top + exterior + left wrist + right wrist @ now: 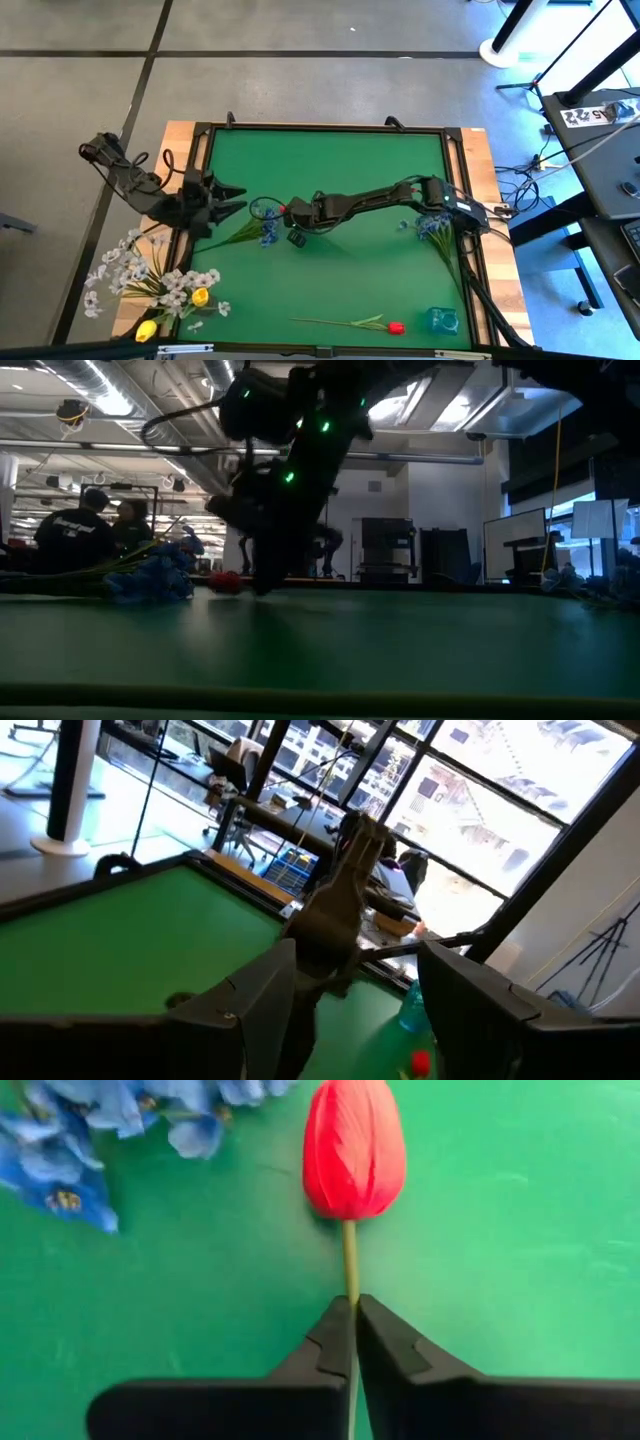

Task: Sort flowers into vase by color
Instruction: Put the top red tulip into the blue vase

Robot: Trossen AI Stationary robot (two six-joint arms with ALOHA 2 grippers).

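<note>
A red tulip [355, 1150] lies on the green mat near its middle, and my right gripper [353, 1320] is shut on its stem. A blue flower cluster [268, 226] lies just beside it, its stem running toward the left. My left gripper [365, 1010] hovers open at the mat's left edge and holds nothing. A second red tulip [395, 326] lies by the near edge, next to a teal glass vase [443, 320]. Another blue flower [430, 226] lies at the right. White sprays [130, 265] and yellow tulips [200, 296] lie off the mat at the near left. My right gripper pinches the red tulip's stem [350, 1270] just below the head, between its two fingertips. The fingers slant down from the table's right side, roughly in line with the stem. The tulip's head [225, 582] rests on the mat.
The mat's far half is bare green [330, 160]. A black frame [320, 128] borders the mat. People sit in the room beyond the table [85, 530]. My right arm [380, 198] stretches across the mat's middle from the right.
</note>
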